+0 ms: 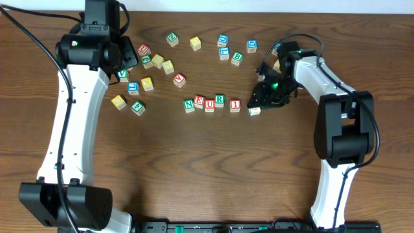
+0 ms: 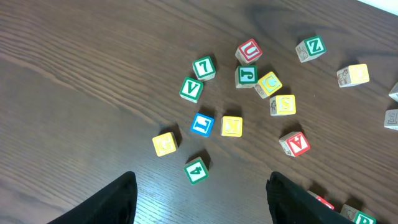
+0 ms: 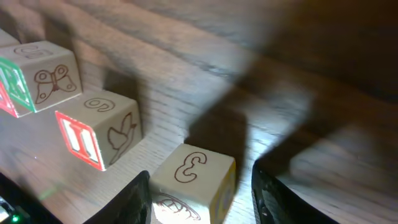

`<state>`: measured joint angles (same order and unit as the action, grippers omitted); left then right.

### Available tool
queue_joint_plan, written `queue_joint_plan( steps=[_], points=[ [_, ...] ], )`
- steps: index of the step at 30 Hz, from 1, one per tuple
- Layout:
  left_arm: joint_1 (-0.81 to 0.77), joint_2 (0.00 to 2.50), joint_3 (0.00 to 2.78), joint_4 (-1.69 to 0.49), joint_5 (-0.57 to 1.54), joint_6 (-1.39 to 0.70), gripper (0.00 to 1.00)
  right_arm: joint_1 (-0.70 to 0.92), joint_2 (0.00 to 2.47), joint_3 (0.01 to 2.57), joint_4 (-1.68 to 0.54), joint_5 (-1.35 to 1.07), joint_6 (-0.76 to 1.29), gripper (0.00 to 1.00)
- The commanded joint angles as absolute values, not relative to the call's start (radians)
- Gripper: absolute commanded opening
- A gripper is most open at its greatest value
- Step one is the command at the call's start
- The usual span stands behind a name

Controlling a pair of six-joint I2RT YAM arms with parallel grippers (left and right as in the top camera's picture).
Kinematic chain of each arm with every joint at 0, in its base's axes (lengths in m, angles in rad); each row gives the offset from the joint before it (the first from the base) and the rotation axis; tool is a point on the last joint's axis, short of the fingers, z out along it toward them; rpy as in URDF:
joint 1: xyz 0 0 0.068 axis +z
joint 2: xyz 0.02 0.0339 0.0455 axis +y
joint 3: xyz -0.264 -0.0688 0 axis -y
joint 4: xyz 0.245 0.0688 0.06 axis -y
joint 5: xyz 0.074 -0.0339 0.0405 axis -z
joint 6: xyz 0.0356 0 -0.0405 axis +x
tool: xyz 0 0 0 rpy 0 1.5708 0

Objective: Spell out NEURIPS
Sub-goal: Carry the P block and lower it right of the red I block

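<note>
— How far along is NEURIPS?
— A row of five light wooden letter cubes (image 1: 209,103) on the table (image 1: 194,168) reads N-E-U-R-I. A sixth pale wooden cube (image 1: 254,111) sits just beside the I, the right end effector (image 3: 200,186) released around it.
— And the left end effector (image 2: 202,199)?
— Spread, empty. One more cube is needed.

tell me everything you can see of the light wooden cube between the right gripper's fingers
The light wooden cube rests on the dark wood-grain table between the fingers of the right gripper. One face carries a thin brown outlined 3, another a brown line drawing, a third looks pale yellow. One finger sits close beside it, the other stands clear, so it is not clamped. It lies just past the wooden cube with a red I, a gap between them, slightly off the row's line.
</note>
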<state>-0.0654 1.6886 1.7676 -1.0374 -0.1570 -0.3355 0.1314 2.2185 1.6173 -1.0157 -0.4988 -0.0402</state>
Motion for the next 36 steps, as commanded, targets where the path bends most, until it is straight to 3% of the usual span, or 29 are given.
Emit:
queue_joint_plan(
  steps=[1,10,18,36],
  points=[
    [-0.062,1.679,1.758,-1.039,-0.169,-0.326,0.66,0.096,2.221,1.665,-1.034,-0.476,-0.039,0.45],
    [-0.062,1.679,1.758,-1.039,-0.169,-0.326,0.66,0.131,2.214,1.844,-1.209,-0.356,-0.038,0.34],
    [-0.062,1.679,1.758,-1.038,-0.169,-0.326,0.66,0.173,2.214,1.8,-1.308,-0.216,0.122,0.02],
    [-0.062,1.679,1.758,-1.039,-0.169,-0.326,0.66,0.193,2.214,1.771,-1.212,-0.223,0.126,0.04]
  ],
)
